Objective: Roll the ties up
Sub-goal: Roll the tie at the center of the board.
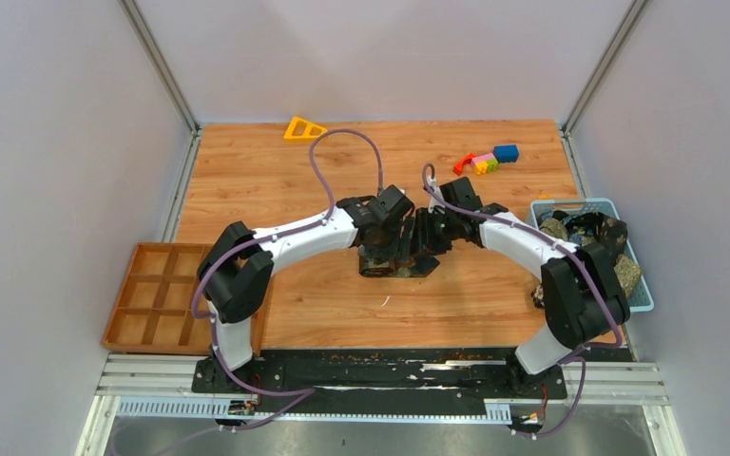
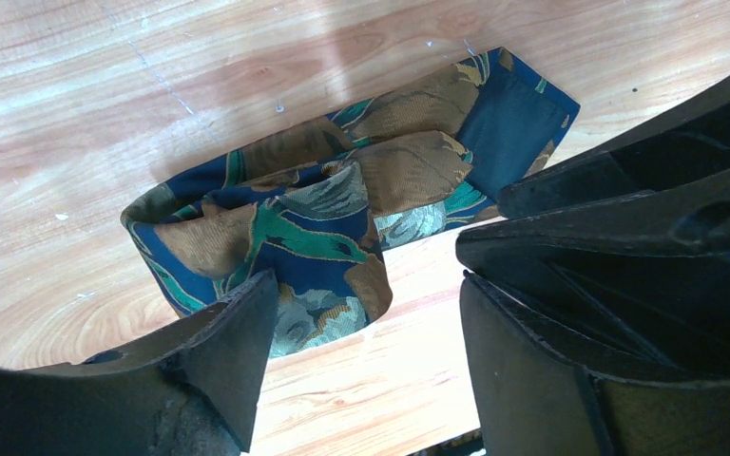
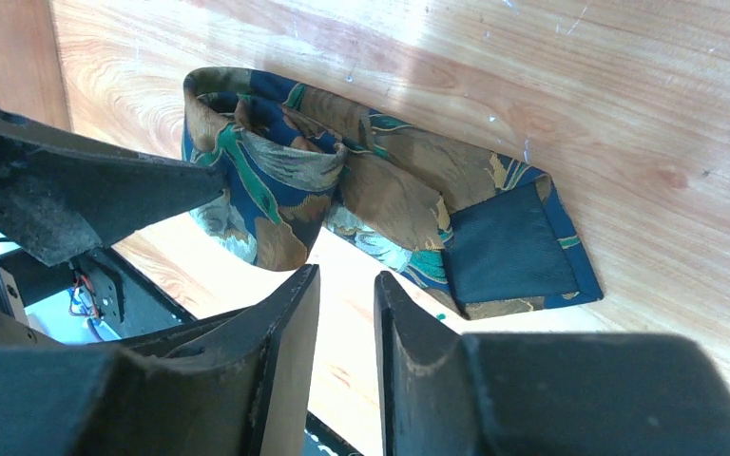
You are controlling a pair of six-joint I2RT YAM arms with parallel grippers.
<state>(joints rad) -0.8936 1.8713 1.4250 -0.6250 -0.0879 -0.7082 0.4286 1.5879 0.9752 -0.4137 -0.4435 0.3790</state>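
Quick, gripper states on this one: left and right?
Left gripper: open, holding nothing; tie lies by its fingertips.
Right gripper: slightly open, nothing between its jaws.

Arms bent inward, left gripper wide (empty), right gripper seemingly barely parted

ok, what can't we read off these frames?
- Left wrist view: the left pincer finger covers the near edge of the tie loop.
- Right wrist view: a black finger at left blocks that end of the fold.
- Top view: both arms sit over the tie; its shape is unreadable.
- Basket, top view: contents too small and partly behind the right arm; count unclear.
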